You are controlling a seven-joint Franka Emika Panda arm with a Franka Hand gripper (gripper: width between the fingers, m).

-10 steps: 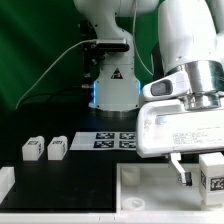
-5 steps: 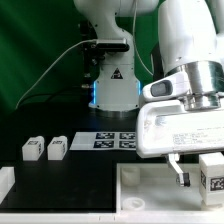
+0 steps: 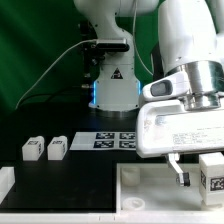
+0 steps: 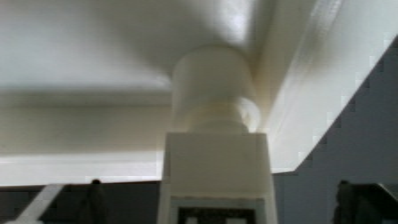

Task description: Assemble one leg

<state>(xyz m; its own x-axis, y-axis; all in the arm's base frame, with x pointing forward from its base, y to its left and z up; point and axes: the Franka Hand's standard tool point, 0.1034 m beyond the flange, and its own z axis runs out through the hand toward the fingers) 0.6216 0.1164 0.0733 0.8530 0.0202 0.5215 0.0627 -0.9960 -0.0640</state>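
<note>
A white leg (image 3: 212, 172) with a black-and-white tag stands on the large white rimmed panel (image 3: 150, 192) at the exterior view's right. In the wrist view the leg (image 4: 217, 165) sits in the panel's corner (image 4: 107, 60), with its round end against the panel. My gripper (image 4: 217, 205) straddles it. Both dark fingers (image 4: 86, 203) stand apart from the leg's sides, so the gripper is open. In the exterior view only one finger (image 3: 180, 171) shows, to the left of the leg. Two more legs (image 3: 31, 149) (image 3: 56, 149) lie side by side on the black table at the left.
The marker board (image 3: 113, 140) lies on the table in front of the robot base (image 3: 112, 90). A white block (image 3: 5, 184) sits at the table's front left edge. A green backdrop stands behind.
</note>
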